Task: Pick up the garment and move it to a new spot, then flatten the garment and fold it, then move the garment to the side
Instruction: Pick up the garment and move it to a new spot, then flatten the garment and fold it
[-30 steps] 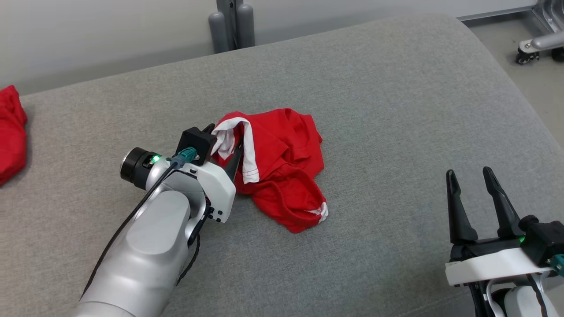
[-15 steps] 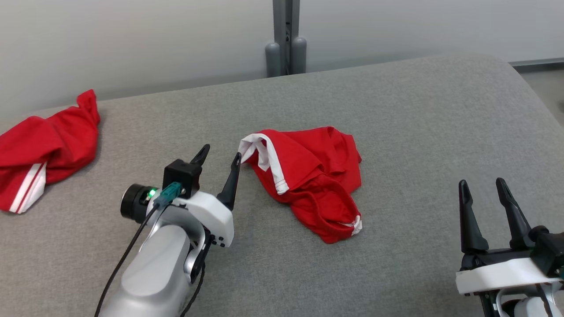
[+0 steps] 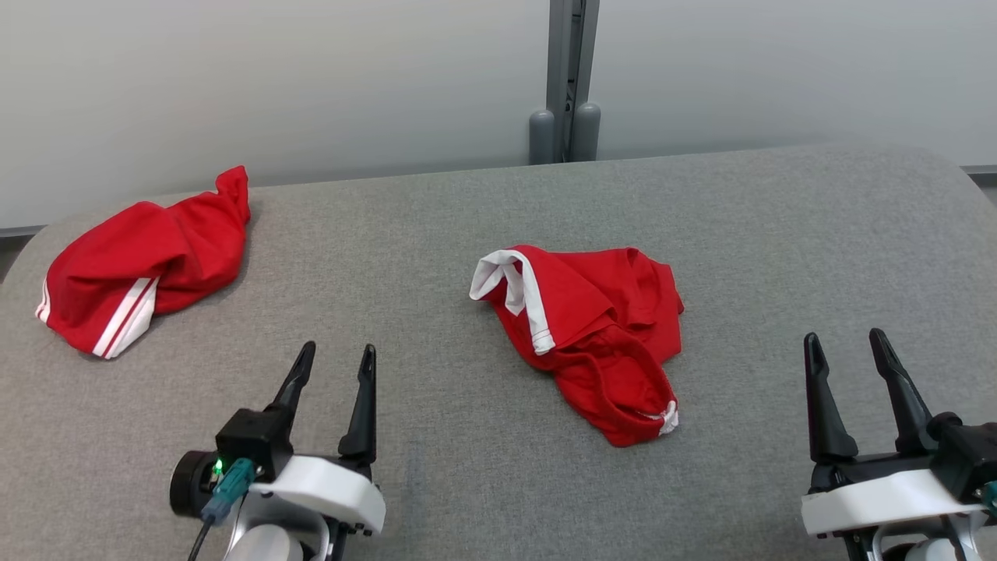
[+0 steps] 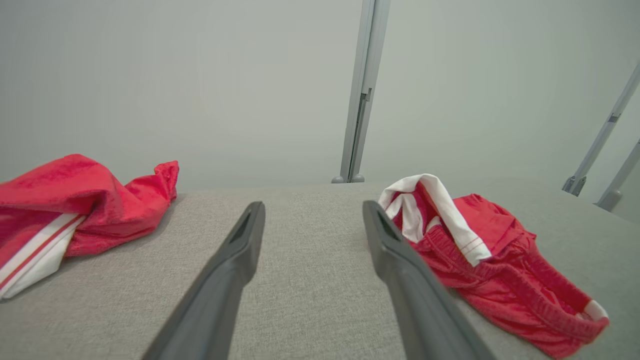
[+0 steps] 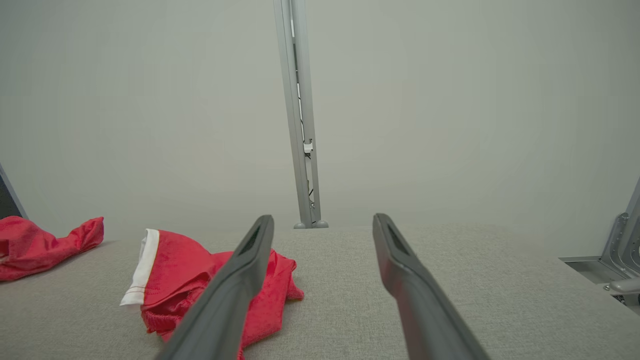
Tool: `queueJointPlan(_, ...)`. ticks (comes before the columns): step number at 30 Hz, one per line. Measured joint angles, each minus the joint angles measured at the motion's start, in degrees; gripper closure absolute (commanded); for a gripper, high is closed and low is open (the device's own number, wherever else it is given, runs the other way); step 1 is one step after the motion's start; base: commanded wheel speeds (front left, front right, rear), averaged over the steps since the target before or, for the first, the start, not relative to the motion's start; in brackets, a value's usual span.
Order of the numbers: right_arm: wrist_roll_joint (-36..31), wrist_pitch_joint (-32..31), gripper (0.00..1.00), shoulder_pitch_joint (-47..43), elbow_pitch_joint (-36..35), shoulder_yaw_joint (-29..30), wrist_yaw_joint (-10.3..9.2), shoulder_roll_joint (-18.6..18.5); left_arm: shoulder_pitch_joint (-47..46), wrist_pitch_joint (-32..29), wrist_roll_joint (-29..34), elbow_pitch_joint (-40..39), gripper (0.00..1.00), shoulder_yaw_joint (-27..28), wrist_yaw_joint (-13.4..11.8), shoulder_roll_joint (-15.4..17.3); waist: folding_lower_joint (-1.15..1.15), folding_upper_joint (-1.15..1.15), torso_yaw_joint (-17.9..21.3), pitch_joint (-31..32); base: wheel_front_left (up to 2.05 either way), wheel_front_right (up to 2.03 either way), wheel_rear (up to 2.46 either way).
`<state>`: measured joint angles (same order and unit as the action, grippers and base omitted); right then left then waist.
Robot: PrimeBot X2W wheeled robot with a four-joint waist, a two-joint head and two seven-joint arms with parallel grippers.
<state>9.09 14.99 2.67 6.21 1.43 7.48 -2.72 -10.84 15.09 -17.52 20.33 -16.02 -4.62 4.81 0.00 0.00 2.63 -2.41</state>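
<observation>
now: crumpled red garment with white trim (image 3: 600,327) lies mid grey fabric bench (image 3: 436,226), ahead of and between the tools, long axis far-left to near-right. left tool (image 3: 339,348) and right tool (image 3: 844,335) both wide, empty, about equally near.

Grey pad (image 3: 779,234) bears one crumpled garment (image 3: 600,327) and a striped cloth (image 3: 148,257).

The garment (image 3: 592,331) is bright red with white trim, the second garment (image 3: 140,269) red with white stripes, on a grey cushion (image 3: 467,218).
</observation>
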Motion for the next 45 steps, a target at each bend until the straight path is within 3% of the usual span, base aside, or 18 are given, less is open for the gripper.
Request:
queueJointPlan(7,0.5,0.0,0.00,-0.8,0.2,-0.2,0.00,0.0,6.9,0.0,1.4,-4.2,0.00,4.7,-0.3,-0.9,0.00,0.00,-0.6,0.4,0.00,0.00,0.00)
queueJointPlan(16,1.2,0.0,0.00,-1.1,0.7,-0.5,0.00,0.0,9.1,0.0,3.2,-4.9,0.00,7.7,0.1,-1.7,0.00,0.00,-0.9,0.3,0.00,0.00,0.00)
queueJointPlan(45,0.4,0.0,0.00,-0.1,1.6,-1.7,0.00,0.0,8.0,0.0,3.4,-4.3,0.00,7.4,1.0,-2.0,0.00,0.00,-3.3,-1.2,0.00,0.00,0.00)
